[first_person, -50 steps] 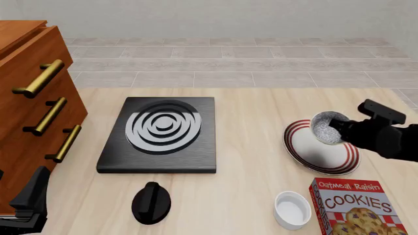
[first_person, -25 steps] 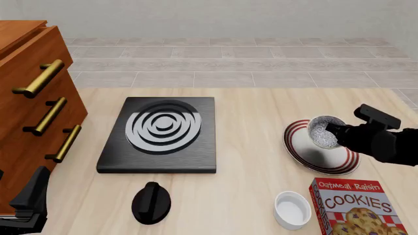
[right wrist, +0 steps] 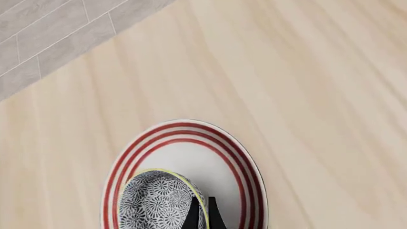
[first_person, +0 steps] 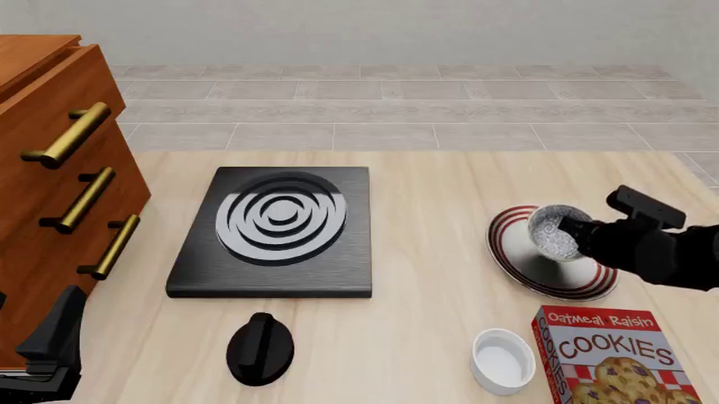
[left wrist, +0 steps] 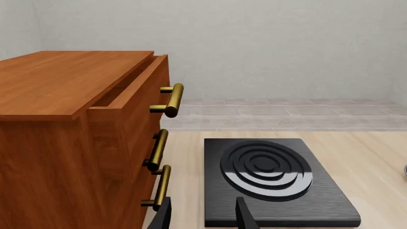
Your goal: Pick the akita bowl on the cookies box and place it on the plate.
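At the far left stands the wooden dresser [first_person: 50, 160] with its brass handles [first_person: 70, 135]. My left gripper [left wrist: 202, 215] sits low at the table's near-left corner, just beside the dresser; its two fingers stand apart with nothing between them, pointing toward the black stove [first_person: 279, 231]. The stove lies flat on the table [first_person: 427, 194], its ringed burner [first_person: 281, 218] facing up. Near the front edge, ahead of the stove, rests a black knob-shaped object [first_person: 261, 348].

Right of centre, the white ramekin [first_person: 503, 360] sits upright just beside the cookies box [first_person: 612, 358], which lies flat at the near-right corner with nothing on top of it.

Behind the box lies the plate [first_person: 540, 271]. My right gripper [right wrist: 201, 214] is clamped on the rim of the akita bowl [first_person: 554, 231], one finger inside the rim and one outside. The bowl is over the plate's far half, tilted so its opening faces toward the left. From these views I cannot tell whether the bowl's base touches the plate's surface or hangs just above it.
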Action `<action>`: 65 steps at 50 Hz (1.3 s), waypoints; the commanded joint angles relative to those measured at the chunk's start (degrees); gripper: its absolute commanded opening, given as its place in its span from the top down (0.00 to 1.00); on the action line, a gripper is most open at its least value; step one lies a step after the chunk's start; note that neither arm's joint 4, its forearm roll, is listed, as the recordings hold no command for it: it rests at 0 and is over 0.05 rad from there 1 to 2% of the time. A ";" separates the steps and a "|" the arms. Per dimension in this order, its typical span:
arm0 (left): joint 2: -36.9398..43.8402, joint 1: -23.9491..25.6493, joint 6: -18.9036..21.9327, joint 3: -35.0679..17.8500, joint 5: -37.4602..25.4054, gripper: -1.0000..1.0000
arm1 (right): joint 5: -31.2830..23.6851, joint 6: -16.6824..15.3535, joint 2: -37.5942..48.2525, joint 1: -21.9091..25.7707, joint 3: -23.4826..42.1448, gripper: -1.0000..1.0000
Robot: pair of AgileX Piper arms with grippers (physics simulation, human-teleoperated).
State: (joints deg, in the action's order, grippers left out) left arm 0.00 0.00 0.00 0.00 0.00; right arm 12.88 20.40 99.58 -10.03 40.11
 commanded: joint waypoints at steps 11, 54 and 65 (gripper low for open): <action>0.00 0.00 0.00 0.00 0.00 0.00 | 1.58 0.77 1.73 0.01 -0.13 1.00; 0.00 0.00 0.00 0.00 0.00 0.00 | 3.16 1.20 2.82 0.61 -0.81 1.00; 0.00 0.00 0.00 0.00 0.00 0.00 | 3.78 2.36 2.42 1.17 -1.35 0.00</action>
State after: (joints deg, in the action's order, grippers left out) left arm 0.00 0.00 0.00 0.00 0.00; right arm 16.27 21.71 102.05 -9.47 39.04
